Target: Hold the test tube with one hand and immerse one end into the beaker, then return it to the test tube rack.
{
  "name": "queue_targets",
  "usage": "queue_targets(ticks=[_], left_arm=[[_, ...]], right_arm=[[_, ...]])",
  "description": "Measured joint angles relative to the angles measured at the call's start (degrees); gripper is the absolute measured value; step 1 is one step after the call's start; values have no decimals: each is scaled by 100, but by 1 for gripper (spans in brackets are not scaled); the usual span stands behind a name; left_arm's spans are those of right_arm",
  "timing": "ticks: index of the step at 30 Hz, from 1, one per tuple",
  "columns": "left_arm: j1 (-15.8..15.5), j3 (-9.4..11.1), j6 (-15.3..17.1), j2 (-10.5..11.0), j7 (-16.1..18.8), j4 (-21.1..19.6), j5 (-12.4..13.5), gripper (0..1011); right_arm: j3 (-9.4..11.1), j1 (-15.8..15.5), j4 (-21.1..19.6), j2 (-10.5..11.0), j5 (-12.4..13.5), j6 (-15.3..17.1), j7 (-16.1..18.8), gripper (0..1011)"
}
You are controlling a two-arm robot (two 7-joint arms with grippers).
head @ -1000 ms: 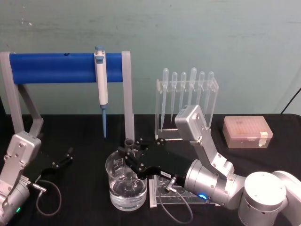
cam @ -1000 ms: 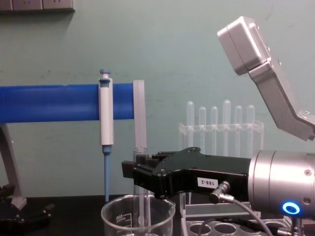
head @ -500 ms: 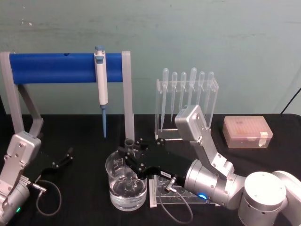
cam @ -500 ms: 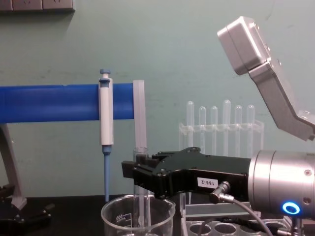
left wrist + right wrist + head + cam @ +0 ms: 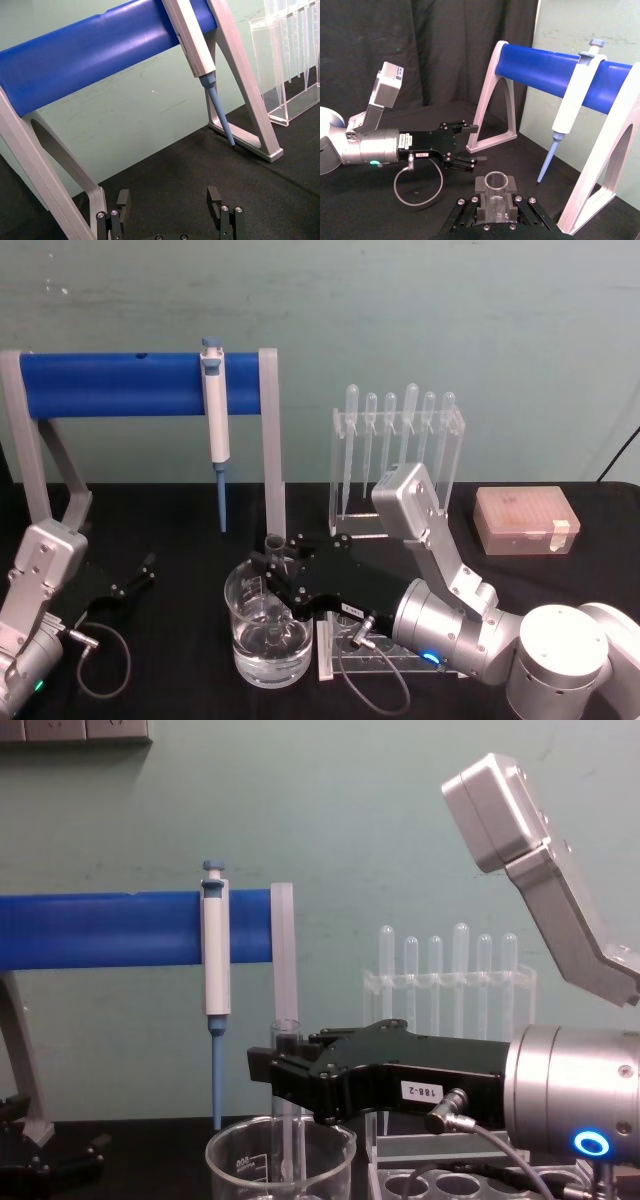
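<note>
My right gripper (image 5: 277, 573) is shut on the test tube (image 5: 286, 1120), a clear glass tube held upright, its open rim (image 5: 272, 540) just above the black jaws. The tube's lower part reaches down inside the beaker (image 5: 238, 642), a wide glass with water in its bottom. In the chest view the right gripper (image 5: 277, 1070) clamps the tube above the beaker's rim (image 5: 225, 1152). The right wrist view looks onto the tube's rim (image 5: 496, 180) between the fingers. My left gripper (image 5: 135, 578) rests open on the black table at the left, its fingers (image 5: 124, 204) spread wide.
A blue bar stand (image 5: 110, 383) with a hanging white-and-blue pipettor (image 5: 214, 420) stands behind the beaker. A clear rack of pipettes (image 5: 398, 445) is at the back right, a pink tip box (image 5: 525, 520) farther right. A tube rack (image 5: 460, 1182) lies under my right arm.
</note>
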Motion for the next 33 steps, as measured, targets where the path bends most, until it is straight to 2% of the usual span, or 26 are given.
queue_targets(ticks=[33], left_arm=[[0,0,0,0,0,0,0,1000]], right_arm=[[0,0,0,0,0,0,0,226]])
